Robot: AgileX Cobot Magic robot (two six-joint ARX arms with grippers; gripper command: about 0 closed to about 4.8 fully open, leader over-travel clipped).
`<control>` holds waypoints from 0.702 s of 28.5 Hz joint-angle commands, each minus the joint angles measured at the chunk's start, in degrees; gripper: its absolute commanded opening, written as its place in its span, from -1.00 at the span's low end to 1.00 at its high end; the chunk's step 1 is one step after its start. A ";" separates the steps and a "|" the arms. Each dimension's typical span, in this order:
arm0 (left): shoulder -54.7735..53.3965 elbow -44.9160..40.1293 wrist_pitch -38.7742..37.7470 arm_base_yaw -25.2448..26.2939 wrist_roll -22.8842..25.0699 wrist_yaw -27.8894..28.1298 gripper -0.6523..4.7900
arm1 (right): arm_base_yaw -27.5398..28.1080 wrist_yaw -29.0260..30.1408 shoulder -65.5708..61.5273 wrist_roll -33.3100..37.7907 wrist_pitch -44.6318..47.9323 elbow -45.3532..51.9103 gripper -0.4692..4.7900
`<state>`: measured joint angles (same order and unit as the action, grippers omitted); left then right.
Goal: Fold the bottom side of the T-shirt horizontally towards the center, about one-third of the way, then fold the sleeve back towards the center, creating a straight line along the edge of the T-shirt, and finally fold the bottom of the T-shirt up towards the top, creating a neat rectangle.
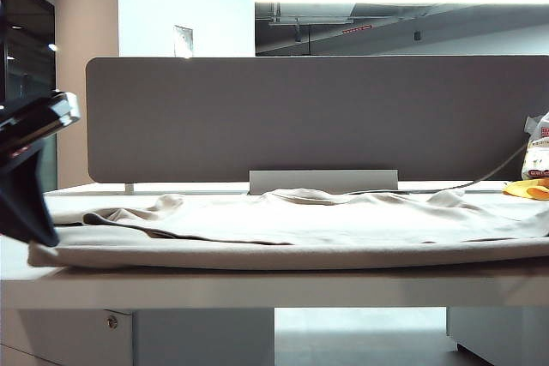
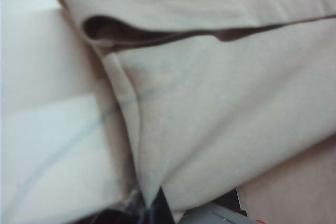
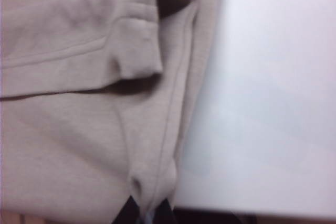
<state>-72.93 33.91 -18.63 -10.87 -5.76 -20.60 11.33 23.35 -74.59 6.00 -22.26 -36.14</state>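
The beige T-shirt lies spread across nearly the whole white table, with a thick folded edge along the front. In the left wrist view my left gripper is shut on a pinch of the shirt beside a stitched edge that borders the bare table. My right gripper is shut on a fold of the shirt at its edge, where a stitched line runs away from the jaws; a short sleeve end lies farther off. Only the left arm's black body shows in the exterior view.
A grey partition panel stands along the table's back. At the far right sit a yellow-and-white bag and a yellow item, with a thin cable running to them. Bare white table lies beside the shirt's right end.
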 commanded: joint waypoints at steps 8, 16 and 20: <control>2.58 -2.29 -1.84 0.09 -0.44 -0.09 -0.78 | 0.42 0.76 2.54 0.00 -5.38 0.33 -0.83; 2.58 -2.29 -0.92 0.09 -0.33 -0.20 -0.68 | 0.42 0.76 2.93 0.02 -5.57 0.33 -0.81; 2.58 -2.27 0.52 0.09 -0.76 -0.20 0.03 | 0.42 0.74 2.93 0.28 -4.98 0.28 -0.13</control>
<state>-70.54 31.59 -19.42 -10.87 -6.11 -20.60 11.64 24.05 -71.83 6.00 -28.08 -35.66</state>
